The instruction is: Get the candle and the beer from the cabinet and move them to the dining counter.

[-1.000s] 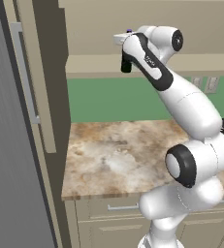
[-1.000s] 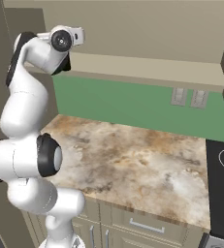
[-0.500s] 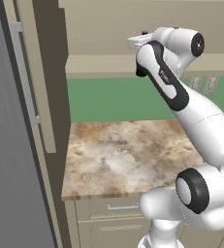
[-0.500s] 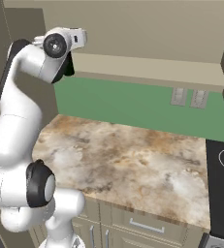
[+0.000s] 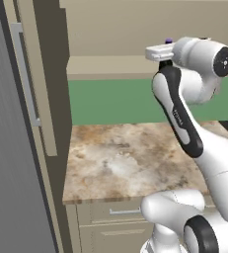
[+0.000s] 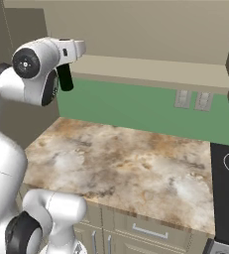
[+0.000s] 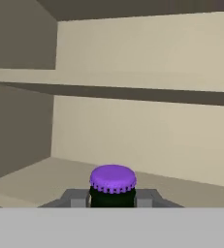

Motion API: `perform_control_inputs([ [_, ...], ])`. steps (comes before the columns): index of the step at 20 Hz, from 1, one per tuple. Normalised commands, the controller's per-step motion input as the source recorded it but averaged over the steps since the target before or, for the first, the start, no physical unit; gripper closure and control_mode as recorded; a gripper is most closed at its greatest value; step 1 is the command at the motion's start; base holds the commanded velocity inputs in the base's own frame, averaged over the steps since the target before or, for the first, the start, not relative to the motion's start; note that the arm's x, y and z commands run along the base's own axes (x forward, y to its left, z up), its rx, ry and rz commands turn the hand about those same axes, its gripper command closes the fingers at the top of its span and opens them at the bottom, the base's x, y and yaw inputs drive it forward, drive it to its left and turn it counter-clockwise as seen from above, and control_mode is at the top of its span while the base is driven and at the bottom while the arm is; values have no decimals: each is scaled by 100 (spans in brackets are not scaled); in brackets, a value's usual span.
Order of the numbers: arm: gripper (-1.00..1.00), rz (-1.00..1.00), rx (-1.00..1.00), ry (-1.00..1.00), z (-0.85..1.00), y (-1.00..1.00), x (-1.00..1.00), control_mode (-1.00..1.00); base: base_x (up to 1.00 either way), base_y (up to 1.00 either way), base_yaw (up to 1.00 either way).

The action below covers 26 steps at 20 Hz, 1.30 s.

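Note:
My gripper (image 7: pixel 112 197) is shut on the beer (image 7: pixel 113 184), a dark bottle whose purple cap shows between the two fingertips (image 7: pixel 77 197). The right base view has the bottle's dark body (image 6: pixel 65 78) hanging below the hand (image 6: pixel 71 48), high above the worktop. Its cap (image 5: pixel 169 40) peeks over the hand in the left base view. The hand faces into the open cabinet (image 7: pixel 133 131), just in front of its beige lower shelf (image 6: pixel 150 69). The candle and the dining counter are out of view.
A marbled stone worktop (image 5: pixel 130 158) lies below against the green wall (image 6: pixel 136 106), with drawer units under it. A tall grey panel with a silver bar handle (image 5: pixel 26 74) stands close on the left. A black cooktop (image 6: pixel 227 183) lies at the right.
The arm has drawn back and its hand has moved away from the cabinet front, with the bottle still in its grip.

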Motion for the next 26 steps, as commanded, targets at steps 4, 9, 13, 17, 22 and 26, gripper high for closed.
perform_control_inputs([
  [4,100,-16,0,0,0,-28,-100,-100,0,0,0],
  [9,100,-11,0,7,5,-43,-99,-100,0,0,0],
  [13,100,-9,0,8,0,-33,-96,-100,0,0,0],
  [17,100,-4,0,11,0,-33,-94,-100,0,0,0],
  [22,100,-3,-4,16,0,0,-46,-100,0,0,0],
  [26,100,0,-4,8,0,3,-3,-100,0,0,0],
])
